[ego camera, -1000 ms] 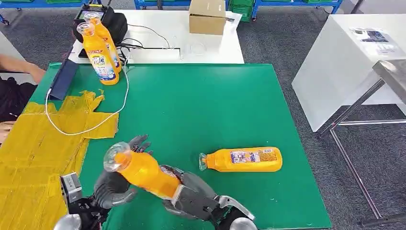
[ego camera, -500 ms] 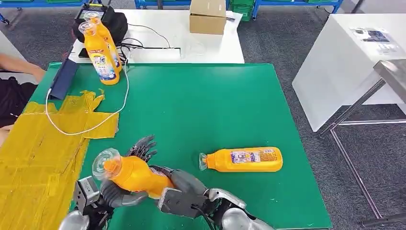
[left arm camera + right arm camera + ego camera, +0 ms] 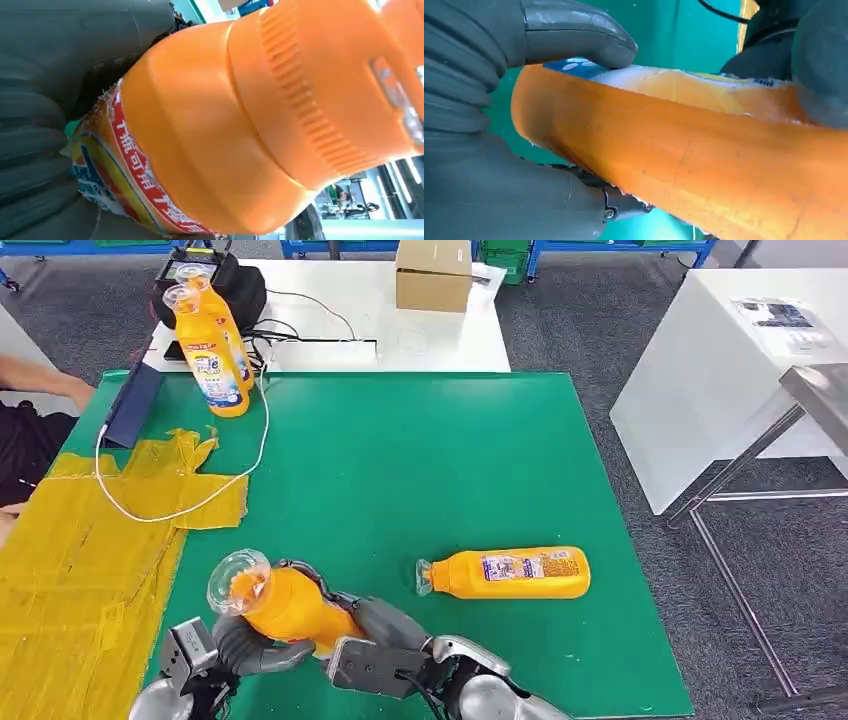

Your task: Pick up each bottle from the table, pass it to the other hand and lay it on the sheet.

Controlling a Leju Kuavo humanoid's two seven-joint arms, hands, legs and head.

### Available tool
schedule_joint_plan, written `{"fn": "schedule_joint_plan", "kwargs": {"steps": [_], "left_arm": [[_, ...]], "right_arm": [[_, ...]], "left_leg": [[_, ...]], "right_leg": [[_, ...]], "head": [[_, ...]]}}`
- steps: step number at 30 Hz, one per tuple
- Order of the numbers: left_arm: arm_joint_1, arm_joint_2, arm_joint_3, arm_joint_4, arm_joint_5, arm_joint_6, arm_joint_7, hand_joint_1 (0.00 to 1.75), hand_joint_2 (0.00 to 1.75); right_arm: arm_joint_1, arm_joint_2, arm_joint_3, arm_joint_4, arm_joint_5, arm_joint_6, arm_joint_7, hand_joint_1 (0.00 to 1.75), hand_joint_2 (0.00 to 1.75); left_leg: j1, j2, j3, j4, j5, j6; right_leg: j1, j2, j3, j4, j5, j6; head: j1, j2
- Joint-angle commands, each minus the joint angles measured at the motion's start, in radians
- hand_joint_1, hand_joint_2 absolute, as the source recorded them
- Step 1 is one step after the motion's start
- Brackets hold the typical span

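Since a second ago, the left hand point(image 3: 245, 645) is closing its dark fingers point(image 3: 305, 575) around the held bottle point(image 3: 285, 605), where before they were spread behind it, and the bottle's capped end is shifting slightly away from the yellow sheet point(image 3: 80, 570).

Both hands are now gripping this bottle above the near edge of the green table point(image 3: 420, 470): the left around its upper body, the right hand point(image 3: 385, 645) around its base. Much of the bottle's lower half is hiding under the right hand, and the left wrist view is too close to make out its torn label point(image 3: 115, 170) beyond red and blue print.

It is bright orange with a ribbed orange collar under a clear cap.

A second bottle point(image 3: 505, 573) is lying on its side on the green, to the right. Two more bottles point(image 3: 210, 340) are standing upright at the far left corner.
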Motion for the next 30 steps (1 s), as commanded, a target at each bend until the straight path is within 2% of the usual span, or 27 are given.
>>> {"fn": "schedule_joint_plan", "kwargs": {"steps": [1,3,4,5,6,8,10,14,15,16,18,21,24,25,26,27,28,30], "left_arm": [[-0.012,0.023,-0.023,0.034,-0.002,-0.002,-0.009,1.75,1.75],[0.015,0.030,-0.010,0.003,-0.021,0.021,-0.020,1.75,1.75],[0.027,0.032,0.002,-0.010,-0.038,0.040,-0.023,1.75,1.75],[0.032,0.034,0.007,-0.014,-0.037,0.038,-0.022,1.75,1.75],[0.038,0.029,0.024,-0.023,-0.063,0.058,-0.023,1.75,1.75],[0.036,0.022,0.053,-0.033,-0.227,0.194,-0.046,1.75,1.75],[0.009,0.021,0.064,-0.031,-0.609,0.518,-0.046,1.75,1.75],[0.001,0.020,0.075,-0.032,-0.613,0.515,-0.048,1.75,1.75],[-0.008,0.031,0.076,-0.028,-0.739,0.641,-0.011,1.75,1.75],[-0.028,0.035,0.064,0.024,-1.036,0.799,0.072,1.75,1.75],[-0.057,0.053,0.080,0.118,-1.138,0.826,0.135,1.75,1.75],[-0.083,0.076,0.091,0.243,-1.250,0.913,0.184,1.75,1.75],[-0.112,0.114,0.121,0.380,-1.392,0.939,0.285,1.75,1.75],[-0.179,0.121,0.143,0.422,-1.425,1.014,0.320,1.75,1.75],[-0.206,0.138,0.140,0.437,-1.436,0.981,0.344,1.75,1.75],[-0.207,0.161,0.122,0.466,-1.437,0.870,0.332,1.75,1.75],[-0.201,0.187,0.102,0.544,-1.437,0.881,0.368,1.75,1.75],[-0.253,0.208,0.046,0.718,-1.437,0.927,0.429,1.75,1.75]], "right_arm": [[0.026,0.001,-0.007,0.030,0.023,-0.049,-0.023,1.75,1.75],[0.088,0.019,-0.039,-0.011,0.074,-0.106,-0.017,1.75,1.75],[0.110,0.021,-0.045,-0.035,0.147,-0.157,0.010,1.20,1.75],[0.115,0.021,-0.048,-0.045,0.151,-0.158,0.012,1.20,1.75],[0.118,0.020,-0.064,-0.062,0.218,-0.195,0.030,0.00,1.75],[0.131,0.017,-0.138,-0.118,0.266,-0.207,0.039,0.00,1.75],[0.131,0.010,-0.219,-0.173,0.310,-0.196,0.048,0.00,1.75],[0.133,0.013,-0.247,-0.188,0.313,-0.166,0.047,0.00,1.75],[0.131,0.016,-0.249,-0.183,0.318,-0.168,0.045,0.00,1.75],[0.111,0.007,-0.268,-0.181,0.324,-0.171,0.048,0.00,1.75],[0.104,-0.035,-0.311,-0.199,0.301,-0.145,0.052,0.00,1.75],[0.114,-0.073,-0.355,-0.221,0.277,-0.108,0.038,0.00,1.75],[0.149,-0.156,-0.384,-0.261,0.263,-0.082,0.039,0.00,1.75],[0.122,-0.248,-0.385,-0.342,0.293,-0.101,0.040,0.00,1.75],[0.121,-0.290,-0.412,-0.384,0.262,-0.058,0.065,0.00,1.75],[0.149,-0.285,-0.448,-0.380,0.186,0.040,0.112,0.00,1.75],[0.185,-0.330,-0.454,-0.333,0.179,0.063,0.098,0.00,1.75],[0.199,-0.408,-0.442,-0.271,0.225,0.055,0.077,0.00,1.75]], "left_leg": [[-0.003,-0.004,0.003,-0.003,0.001,0.005],[-0.003,-0.004,0.003,-0.003,0.001,0.005],[-0.002,-0.003,0.002,-0.002,0.000,0.003],[-0.001,-0.002,0.001,-0.001,0.000,0.002],[-0.002,-0.003,0.001,-0.002,0.000,0.004],[-0.002,-0.002,0.000,-0.001,0.000,0.004],[-0.003,-0.002,-0.002,0.000,0.000,0.004],[-0.001,-0.002,-0.003,0.000,0.001,0.002],[-0.003,-0.003,-0.002,-0.001,0.002,0.004],[-0.001,-0.003,-0.002,0.000,0.002,0.003],[-0.004,-0.005,-0.001,-0.002,0.003,0.005],[-0.004,-0.006,0.000,-0.003,0.004,0.004],[-0.002,-0.005,0.000,-0.002,0.003,0.003],[-0.004,-0.006,0.001,-0.003,0.003,0.004],[-0.003,-0.008,-0.003,-0.001,0.003,0.003],[-0.004,-0.010,-0.002,-0.001,0.004,0.005],[-0.003,-0.010,-0.005,0.001,0.003,0.004],[-0.003,-0.009,0.000,-0.003,0.004,0.005]], "right_leg": [[-0.002,0.002,0.002,-0.001,-0.001,-0.006],[-0.002,0.002,0.002,0.000,-0.001,-0.006],[-0.001,0.002,0.001,-0.001,-0.001,-0.005],[0.000,0.001,0.001,0.000,-0.001,-0.003],[-0.001,0.002,0.001,0.000,-0.001,-0.005],[-0.002,0.003,-0.001,0.001,-0.001,-0.005],[-0.002,0.003,-0.003,0.002,-0.001,-0.005],[-0.001,0.001,-0.004,0.001,0.000,-0.003],[-0.002,0.001,-0.003,0.001,0.000,-0.005],[-0.001,0.000,-0.002,0.000,0.000,-0.003],[-0.003,0.002,-0.003,0.001,0.000,-0.006],[-0.003,-0.001,0.000,-0.001,0.000,-0.005],[-0.002,-0.002,0.000,-0.001,0.001,-0.003],[-0.003,-0.001,0.001,-0.001,0.000,-0.004],[-0.002,-0.004,-0.001,0.001,0.000,-0.003],[-0.003,-0.005,-0.001,0.002,-0.001,-0.005],[-0.003,-0.006,-0.004,0.003,-0.001,-0.003],[-0.002,-0.005,0.002,-0.003,0.001,-0.004]], "head": [[0.000,0.000],[0.000,0.000],[0.000,0.000],[0.000,0.000],[0.000,0.000],[0.000,0.000],[0.000,0.000],[0.000,0.000],[0.000,0.000],[0.000,0.000],[0.000,0.000],[0.000,0.000],[0.000,0.000],[0.000,0.000],[0.000,0.000],[0.000,0.000],[0.000,0.000],[0.000,0.000]]}}
